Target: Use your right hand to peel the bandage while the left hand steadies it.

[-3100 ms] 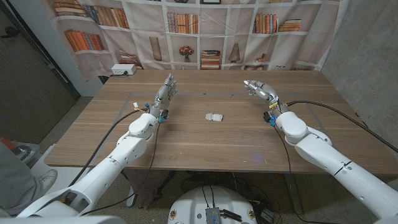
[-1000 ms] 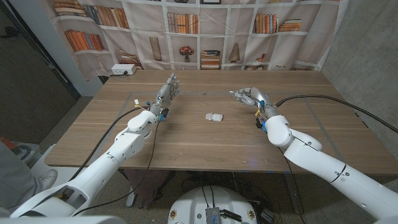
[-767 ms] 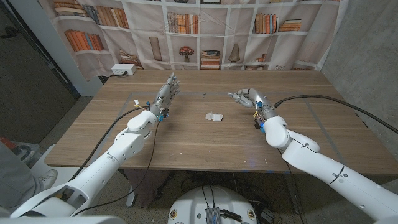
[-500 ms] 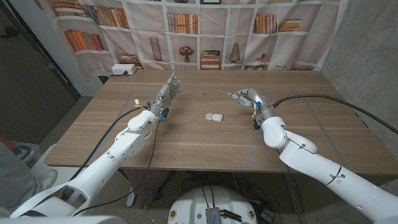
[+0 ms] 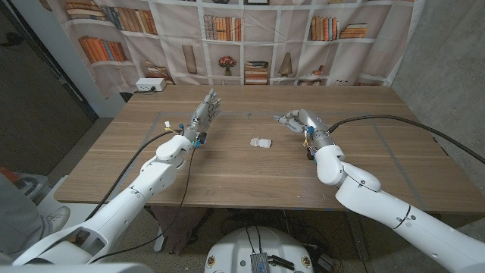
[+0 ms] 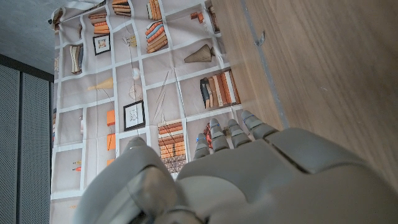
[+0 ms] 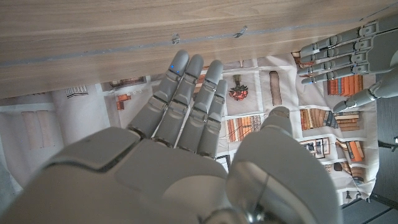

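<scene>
A small white bandage (image 5: 261,142) lies on the wooden table (image 5: 250,178) near its middle, with nothing touching it. My left hand (image 5: 204,111) stands upright to the bandage's left and farther back, fingers straight and apart, holding nothing. My right hand (image 5: 298,119) hovers to the bandage's right, slightly farther back, fingers close together, partly curled and pointing toward the left, empty. In the right wrist view my right hand (image 7: 186,124) shows its fingers close together, and my left hand (image 7: 345,53) shows beyond it. The left wrist view shows the back of my left hand (image 6: 249,168).
A bookshelf-print curtain (image 5: 250,38) hangs behind the table's far edge. A white power strip (image 5: 150,85) sits at the far left corner. Black cables (image 5: 394,125) trail from both arms across the table.
My right hand has moved left toward the bandage, its forearm swinging inward. The left hand and the bandage have stayed put.
</scene>
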